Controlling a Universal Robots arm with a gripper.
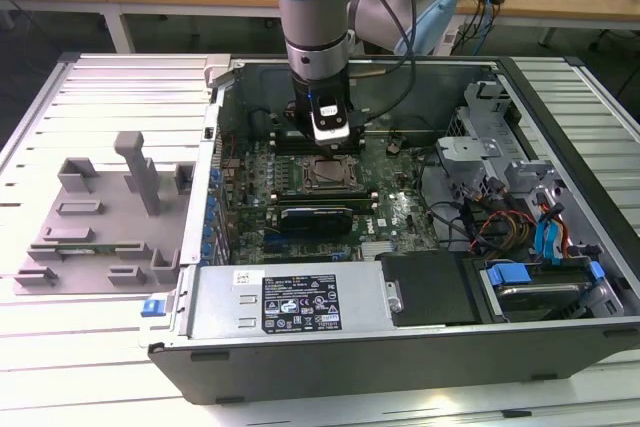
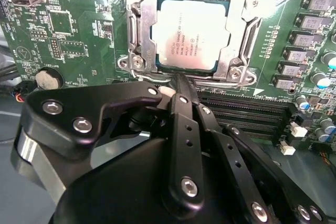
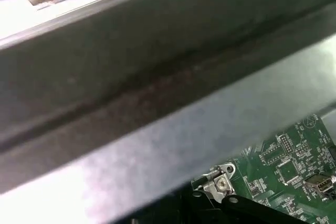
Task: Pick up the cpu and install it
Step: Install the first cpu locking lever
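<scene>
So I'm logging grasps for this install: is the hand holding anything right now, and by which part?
Nothing is held. The hand has its fingers closed together with nothing between them, beside the socket, while the cpu sits in that socket, untouched.

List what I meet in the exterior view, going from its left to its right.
Grey plastic holder block → computer case wall → cpu in the socket, gripper above it → drive bay with blue tabs.
</scene>
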